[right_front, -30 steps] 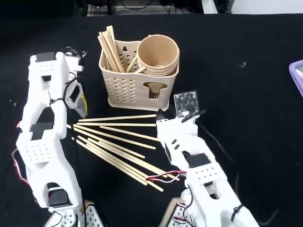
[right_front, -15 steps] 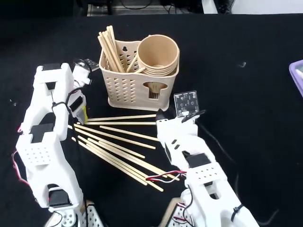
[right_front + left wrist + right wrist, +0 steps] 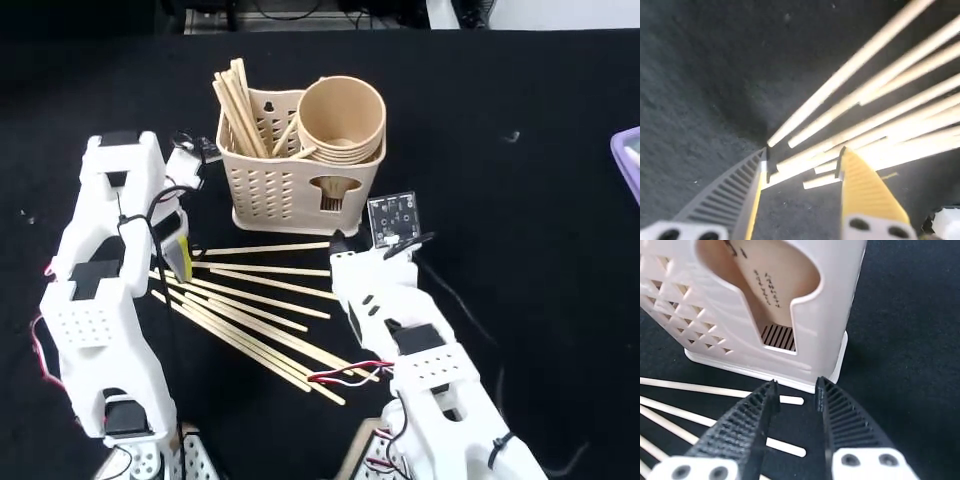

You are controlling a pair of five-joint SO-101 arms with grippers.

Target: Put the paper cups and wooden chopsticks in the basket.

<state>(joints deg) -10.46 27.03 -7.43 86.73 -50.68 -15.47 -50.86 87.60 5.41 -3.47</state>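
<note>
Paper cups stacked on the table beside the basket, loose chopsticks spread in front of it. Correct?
No: the high view shows the paper cups stacked inside the basket, not beside it. Loose chopsticks are spread in front of it.

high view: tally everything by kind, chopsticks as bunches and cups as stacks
basket: 1
cup stack: 1
chopstick bunches: 2, one in the basket, one loose in front of it
arms: 2, left, right
purple item at the edge: 1
total: 7
</note>
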